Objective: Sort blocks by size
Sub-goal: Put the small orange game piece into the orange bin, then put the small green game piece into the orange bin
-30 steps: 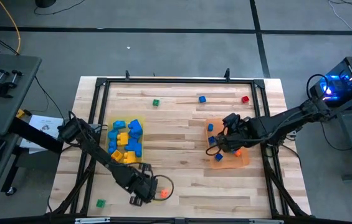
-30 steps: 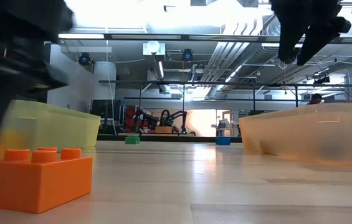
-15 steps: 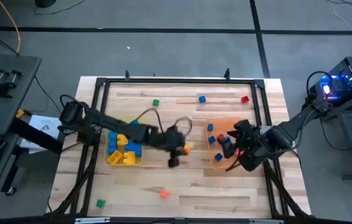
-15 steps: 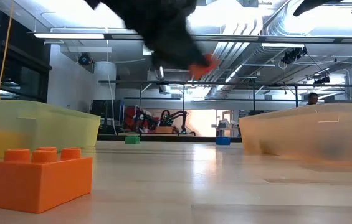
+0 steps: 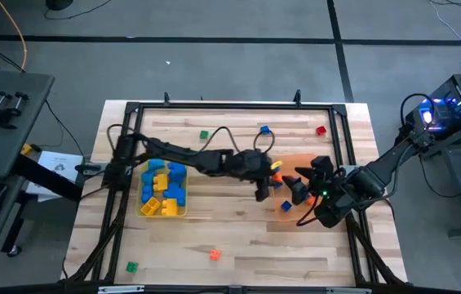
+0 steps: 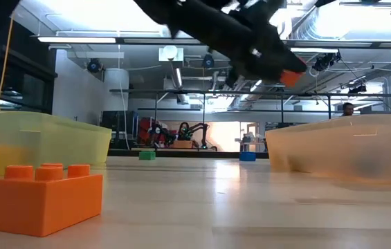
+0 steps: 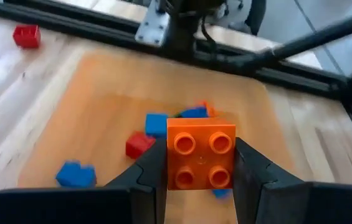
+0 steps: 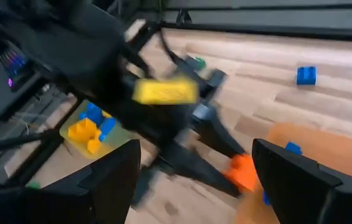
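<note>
One orange block sits pinched in the left gripper near frame center, over the orange tray; right gripper hangs wide open just right of it.

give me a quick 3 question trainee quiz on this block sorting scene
1. True or false: the left gripper holds an orange block.
2. Which tray is that block above? A yellow, B orange.
3. Fill in: the red block near the table's far edge lies ____ any tray.

Key: 1 true; 2 B; 3 outside. The right gripper waits open over the orange tray.
</note>
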